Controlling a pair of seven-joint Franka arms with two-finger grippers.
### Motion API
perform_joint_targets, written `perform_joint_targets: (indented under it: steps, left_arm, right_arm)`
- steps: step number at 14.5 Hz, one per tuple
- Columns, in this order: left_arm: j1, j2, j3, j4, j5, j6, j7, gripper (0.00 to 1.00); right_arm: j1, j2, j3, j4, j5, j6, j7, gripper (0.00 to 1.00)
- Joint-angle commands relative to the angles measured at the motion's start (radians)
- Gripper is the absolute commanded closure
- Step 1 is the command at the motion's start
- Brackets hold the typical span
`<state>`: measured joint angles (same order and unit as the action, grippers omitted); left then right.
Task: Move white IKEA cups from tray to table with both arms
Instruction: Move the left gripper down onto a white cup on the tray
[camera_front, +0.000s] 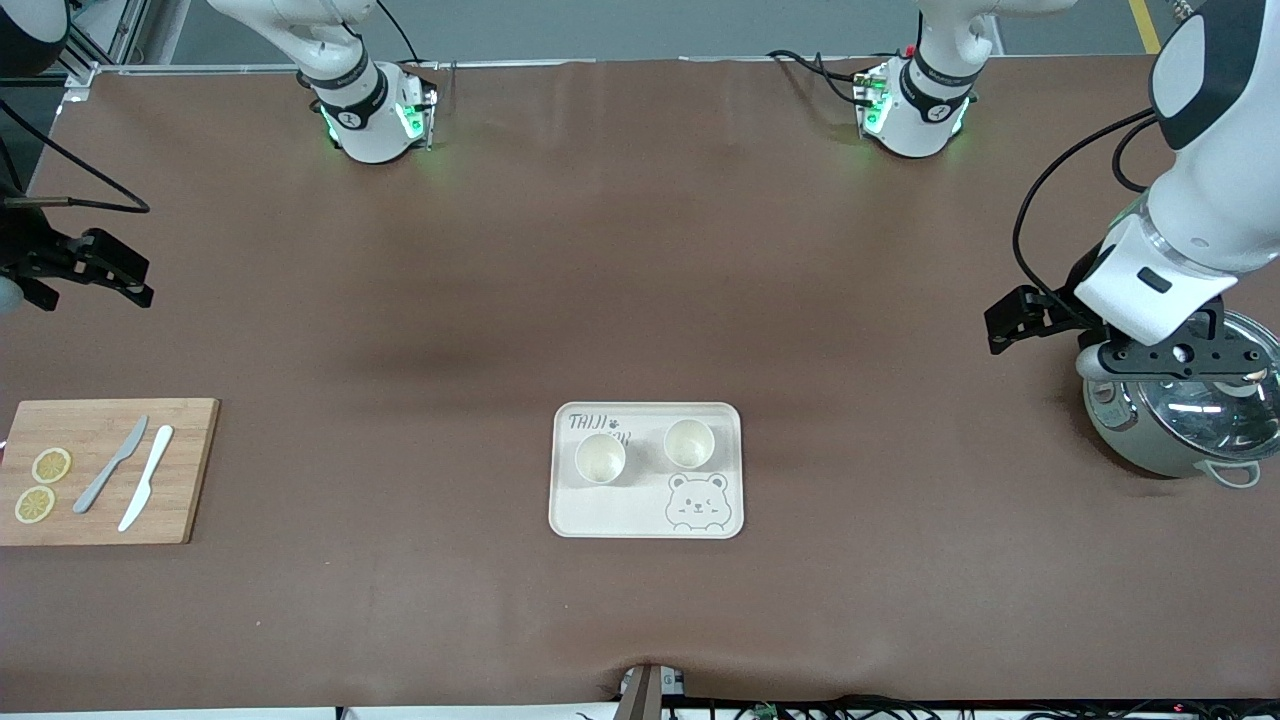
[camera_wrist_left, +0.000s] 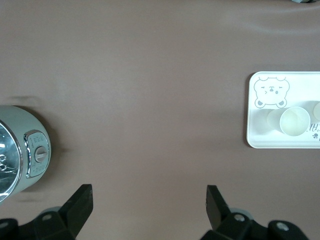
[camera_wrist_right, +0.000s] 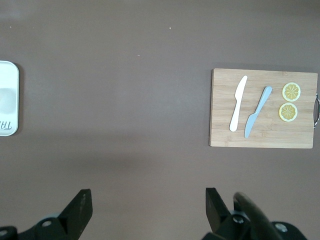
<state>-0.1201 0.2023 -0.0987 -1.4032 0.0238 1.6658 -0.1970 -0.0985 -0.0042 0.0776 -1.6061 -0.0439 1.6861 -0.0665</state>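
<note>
Two white IKEA cups (camera_front: 600, 458) (camera_front: 689, 443) stand upright side by side on the bear-printed tray (camera_front: 610, 510) at the table's middle. My left gripper (camera_front: 1012, 320) is open and empty, up over the mat beside the grey-green pot (camera_front: 1180, 425). Its wrist view shows its open gripper (camera_wrist_left: 149, 200), one cup (camera_wrist_left: 294, 121), the edge of the other cup (camera_wrist_left: 316, 110) and the tray (camera_wrist_left: 257, 137). My right gripper (camera_front: 100, 272) is open and empty over the mat at the right arm's end. Its wrist view shows its open gripper (camera_wrist_right: 148, 202) and the tray's edge (camera_wrist_right: 9, 80).
A bamboo cutting board (camera_front: 190, 470) lies at the right arm's end with a grey knife (camera_front: 111, 465), a white knife (camera_front: 146, 478) and two lemon slices (camera_front: 51, 465). The board also shows in the right wrist view (camera_wrist_right: 263, 135). The pot shows in the left wrist view (camera_wrist_left: 25, 150).
</note>
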Motion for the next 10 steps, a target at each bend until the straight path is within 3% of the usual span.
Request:
perform_joint_targets:
  steps: [1,7,10]
  left_arm:
    - [0.002,-0.02,-0.001,-0.017,-0.005,-0.006,-0.015,0.0]
    - [-0.015,-0.008,-0.003,-0.017,-0.007,0.003,-0.059,0.0]
    - [-0.11,0.112,-0.007,0.044,-0.004,0.018,-0.153,0.0]
  right_arm:
    - [-0.013,0.0,0.008,-0.001,-0.01,0.004,-0.01,0.0]
    - [-0.013,0.001,0.008,-0.001,-0.011,0.004,-0.01,0.0]
    - [-0.012,0.007,0.008,0.0,-0.011,0.006,-0.01,0.0]
